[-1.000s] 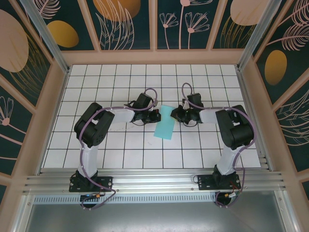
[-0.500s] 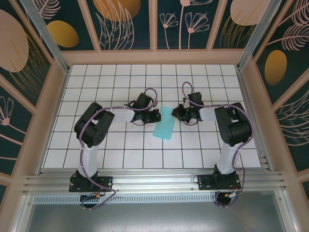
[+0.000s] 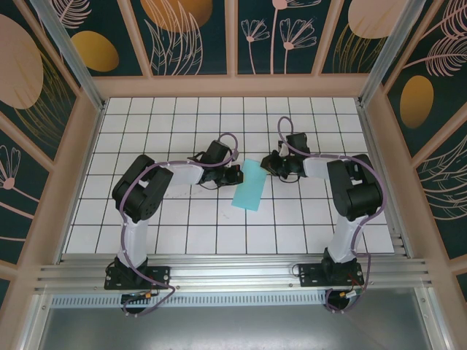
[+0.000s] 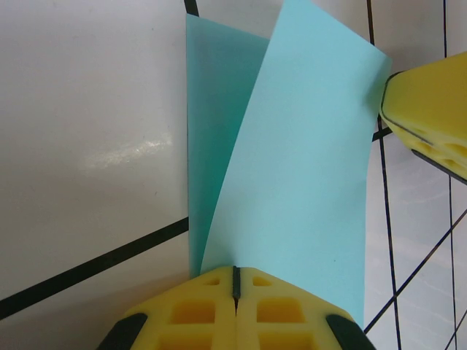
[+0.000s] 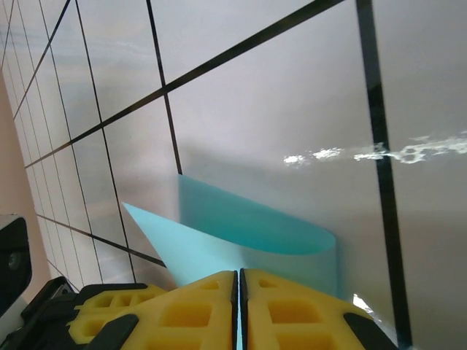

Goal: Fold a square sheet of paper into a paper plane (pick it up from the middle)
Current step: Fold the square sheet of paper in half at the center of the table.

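Observation:
The square sheet of paper (image 3: 249, 187), light cyan, lies mid-table, bent over itself in a loose curved flap (image 4: 292, 146). My left gripper (image 3: 238, 175) is at its left edge. Its yellow fingers (image 4: 235, 271) are shut on the paper's edge. My right gripper (image 3: 267, 166) is at the sheet's far right corner, slightly open, and a cyan sliver shows between its fingers (image 5: 239, 275). One right finger (image 4: 430, 109) touches the flap's corner in the left wrist view. The paper plane is not folded yet.
The white tiled table (image 3: 182, 233) with black grid lines is walled by wooden panels (image 3: 233, 86) at the back and both sides. Both arms (image 3: 146, 189) reach inward from the near rail (image 3: 233, 273).
My right gripper has shifted slightly toward the far side, still at the paper's corner. The left gripper and the sheet's near end stay put.

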Motion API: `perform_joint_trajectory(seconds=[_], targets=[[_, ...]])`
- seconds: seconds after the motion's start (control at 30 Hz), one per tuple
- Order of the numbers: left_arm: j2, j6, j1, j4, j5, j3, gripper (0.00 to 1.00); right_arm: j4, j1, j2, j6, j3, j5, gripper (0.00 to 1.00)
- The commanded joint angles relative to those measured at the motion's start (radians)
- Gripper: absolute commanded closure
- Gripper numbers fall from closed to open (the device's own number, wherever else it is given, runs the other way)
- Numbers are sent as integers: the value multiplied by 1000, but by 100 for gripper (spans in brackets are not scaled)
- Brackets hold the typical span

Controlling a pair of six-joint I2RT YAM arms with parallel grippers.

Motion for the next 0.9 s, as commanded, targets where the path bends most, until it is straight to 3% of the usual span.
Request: perform_joint_trajectory(seconds=[0.0, 0.23, 0.5, 0.87], targets=[[54, 23, -7, -137, -80, -26, 100, -17, -8, 41, -20, 15, 28, 86], [55, 23, -7, -138, -80, -27, 100, -96, -9, 87, -22, 50, 71, 86], [50, 24, -7, -141, -82, -29, 100, -116, -17, 9, -34, 114, 21, 85], [48, 23, -7, -141, -80, -25, 100, -110, -25, 132, -9, 114, 60, 86]])
